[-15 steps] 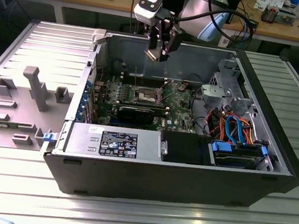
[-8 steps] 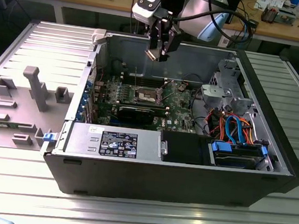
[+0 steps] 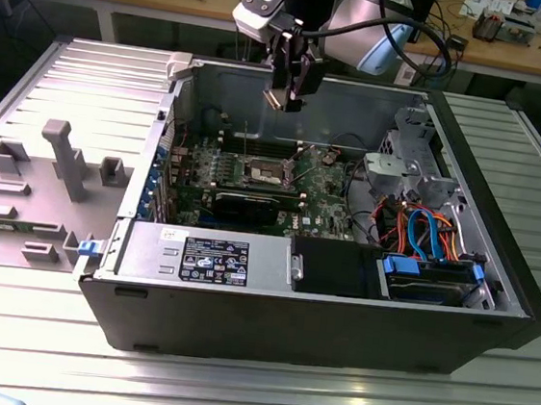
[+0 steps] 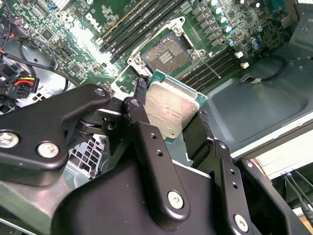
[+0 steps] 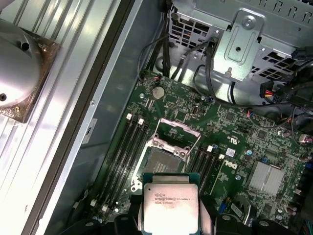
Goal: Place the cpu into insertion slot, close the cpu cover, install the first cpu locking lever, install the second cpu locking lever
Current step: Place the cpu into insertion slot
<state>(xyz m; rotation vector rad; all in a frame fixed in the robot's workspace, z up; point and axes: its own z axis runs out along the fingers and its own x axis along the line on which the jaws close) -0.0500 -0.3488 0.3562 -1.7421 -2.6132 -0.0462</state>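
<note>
My gripper [image 3: 287,96] hangs above the open computer case, shut on the cpu [image 4: 171,110], a flat square chip with a silver-grey top on a green edge. Black fingers [image 4: 142,115] press on two opposite sides of it. In the first wrist view the cpu [image 5: 170,203] sits high over the board, just short of the insertion slot [image 5: 164,162]. That slot [image 4: 166,54] is bare, with a dark centre and a pale rim. The cpu cover [image 5: 176,133] stands flipped up at the slot's far side. In the exterior view the slot [image 3: 264,171] lies below the gripper, with thin levers standing up beside it.
Long memory slots [image 5: 122,147] flank the socket on both sides. A black graphics card [image 3: 251,203] lies in front of it, and a power supply [image 3: 212,254] lies along the case front. A metal drive cage [image 3: 409,169] and coloured cables [image 3: 422,233] fill the exterior view's right.
</note>
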